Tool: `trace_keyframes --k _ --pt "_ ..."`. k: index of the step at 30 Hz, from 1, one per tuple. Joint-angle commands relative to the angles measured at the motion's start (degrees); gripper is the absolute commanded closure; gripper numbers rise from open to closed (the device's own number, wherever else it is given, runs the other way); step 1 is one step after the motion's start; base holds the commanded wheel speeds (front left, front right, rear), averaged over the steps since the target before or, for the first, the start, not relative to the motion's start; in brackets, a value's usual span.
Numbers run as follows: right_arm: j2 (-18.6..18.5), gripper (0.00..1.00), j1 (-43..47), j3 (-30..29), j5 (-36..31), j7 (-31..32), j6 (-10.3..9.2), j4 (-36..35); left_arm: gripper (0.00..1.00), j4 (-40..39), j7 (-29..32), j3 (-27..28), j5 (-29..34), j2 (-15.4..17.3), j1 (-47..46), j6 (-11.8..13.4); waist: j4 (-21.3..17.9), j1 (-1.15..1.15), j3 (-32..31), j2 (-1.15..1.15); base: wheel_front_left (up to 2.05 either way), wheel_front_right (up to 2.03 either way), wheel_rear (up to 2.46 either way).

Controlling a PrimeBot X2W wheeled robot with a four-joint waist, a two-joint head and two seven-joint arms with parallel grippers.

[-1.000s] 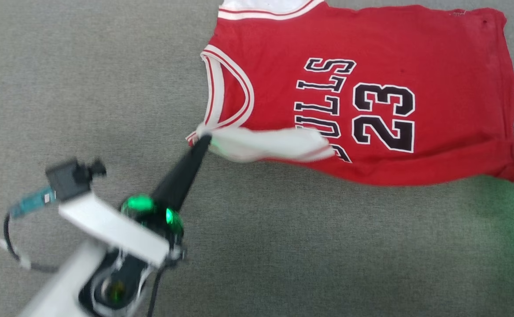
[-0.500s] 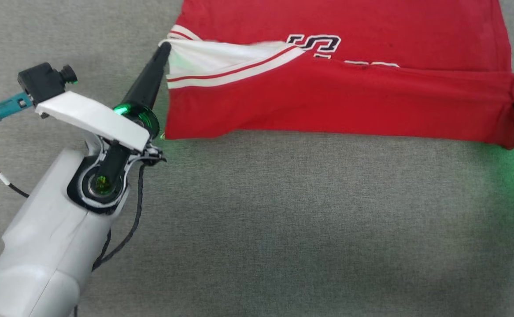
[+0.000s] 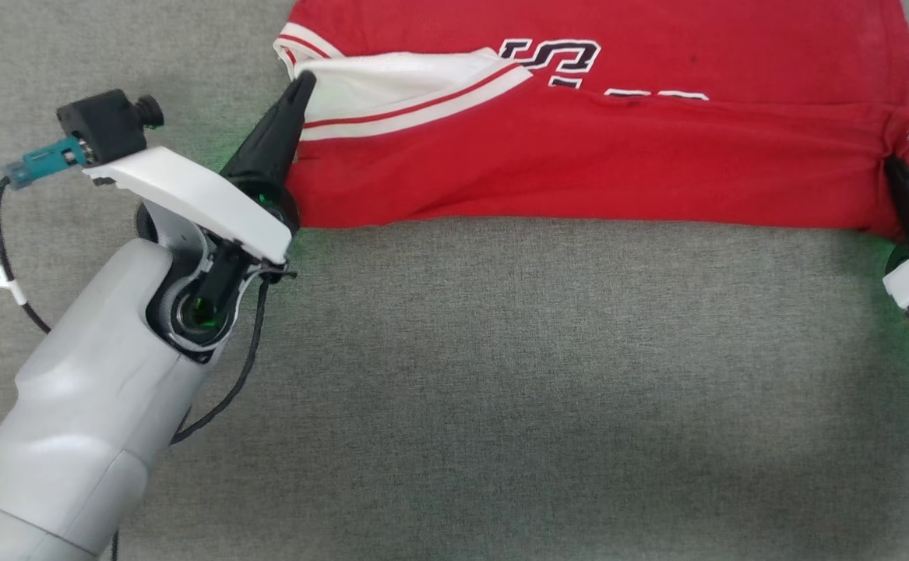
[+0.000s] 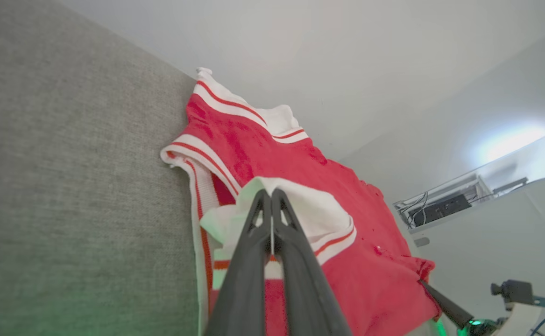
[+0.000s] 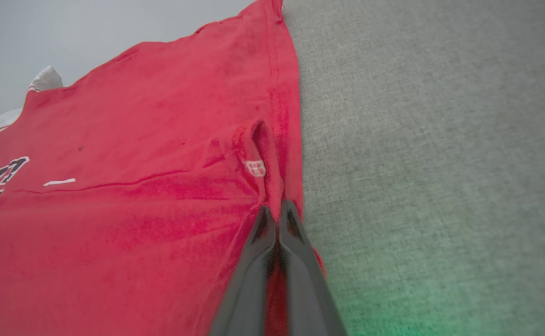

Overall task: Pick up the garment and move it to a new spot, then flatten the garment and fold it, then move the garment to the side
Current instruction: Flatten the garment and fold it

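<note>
The red garment (image 3: 579, 156) lies across the far part of the grey surface. Its near half is folded up over the black lettering, with a white red-striped band turned over at the left. My left gripper (image 3: 304, 78) is shut on that white band at the fold's left end. In the left wrist view its fingertips (image 4: 268, 192) pinch the white cloth of the garment (image 4: 361, 224). My right gripper (image 3: 890, 165) is shut on the red hem corner at the fold's right end. The right wrist view shows the right gripper (image 5: 277, 209) pinching the garment (image 5: 137, 177) beside a small white label.
The grey fabric surface (image 3: 501, 389) stretches wide and bare toward me. My pale left forearm (image 3: 96, 389), with a dangling black cable and a tag, fills the lower left. In the left wrist view, a pale wall and a shelf with cables (image 4: 445, 205) lie beyond the garment.
Both grippers have carried the garment's near edge away from me and over its front, so the number is now covered. Over the last half second they moved only a little.
</note>
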Motion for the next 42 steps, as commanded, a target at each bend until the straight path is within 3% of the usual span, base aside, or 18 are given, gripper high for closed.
trace_keyframes --k 1,2,3,7,11,14,20,25,35,36,37,38,39,42 --pt "0.0 0.53 0.3 0.8 0.3 -0.2 -0.02 1.4 0.63 1.8 -1.3 -1.8 2.6 1.7 0.2 0.2 0.2 0.00 -1.2 0.00 0.00 0.00 0.00" --pt "-0.1 0.08 0.5 1.2 0.7 0.0 -0.02 1.7 0.24 1.5 -1.7 -3.1 3.7 1.8 -0.2 0.2 0.3 0.00 -1.9 0.00 0.00 0.00 0.00" --pt "-0.2 0.00 0.8 1.5 1.0 0.1 -0.02 1.9 0.00 1.1 -2.2 -4.3 5.1 2.2 -0.9 0.2 0.4 0.00 -2.7 0.00 0.00 0.00 0.00" --pt "-1.3 0.00 1.8 2.1 1.8 -0.5 -0.01 1.5 0.00 -0.6 -2.9 -7.8 8.2 4.4 -3.0 0.2 0.8 0.00 -4.9 0.00 0.00 0.00 0.00" --pt "-2.1 0.00 3.4 1.8 2.3 -1.6 -0.01 -0.1 0.00 -2.9 0.1 -12.5 11.7 8.9 -5.0 0.2 1.3 0.00 -7.7 0.00 0.00 0.00 0.00" --pt "-2.5 0.00 4.9 1.1 2.3 -1.7 -0.01 -2.1 0.00 -5.0 9.9 -17.2 13.2 12.7 -6.8 0.4 1.6 0.00 -9.3 0.00 0.00 0.00 0.00" --pt "-1.4 0.00 6.2 1.4 1.8 -0.2 -0.01 -5.5 0.00 -9.6 25.7 -20.3 7.5 14.9 -6.4 3.5 0.8 0.00 -9.4 0.00 0.00 0.00 0.00" --pt "-0.1 0.00 6.0 2.2 1.6 0.6 -0.01 -8.2 0.00 -8.3 30.7 -20.7 4.6 14.5 -6.0 4.6 -1.1 0.00 -7.8 0.00 0.00 0.00 0.00" --pt "-0.4 0.00 6.3 1.7 1.9 1.3 -0.01 -10.5 0.00 2.9 39.4 -24.9 2.5 11.4 -5.1 2.1 -4.7 0.00 -5.8 0.00 0.00 0.00 0.00" --pt "-0.4 0.00 6.4 1.7 1.8 1.3 -0.01 -10.7 0.08 3.2 39.2 -24.8 2.1 11.1 -5.0 1.8 -4.9 0.00 -5.7 0.00 0.00 0.00 0.00" --pt "-0.4 0.00 6.5 1.9 1.7 1.5 -0.01 -10.8 0.58 3.7 38.7 -24.2 1.4 10.7 -5.0 1.6 -5.0 0.00 -5.7 0.00 0.00 0.00 0.00" --pt "-0.5 0.00 6.6 2.1 1.4 1.8 -0.01 -10.9 0.95 4.0 38.4 -23.7 0.9 10.3 -5.0 1.3 -5.1 0.00 -5.6 0.00 0.00 0.00 0.00" --pt "-0.7 0.00 6.7 2.4 1.2 2.0 -0.01 -11.1 1.00 4.2 38.5 -23.7 0.6 10.0 -5.0 1.2 -5.1 0.00 -5.6 0.00 0.00 0.00 0.00" --pt "-1.5 0.00 6.8 3.2 0.6 3.1 -0.01 -11.3 1.00 4.4 38.4 -23.8 0.4 9.7 -5.2 0.7 -5.2 0.00 -5.5 0.00 0.00 0.00 0.00"
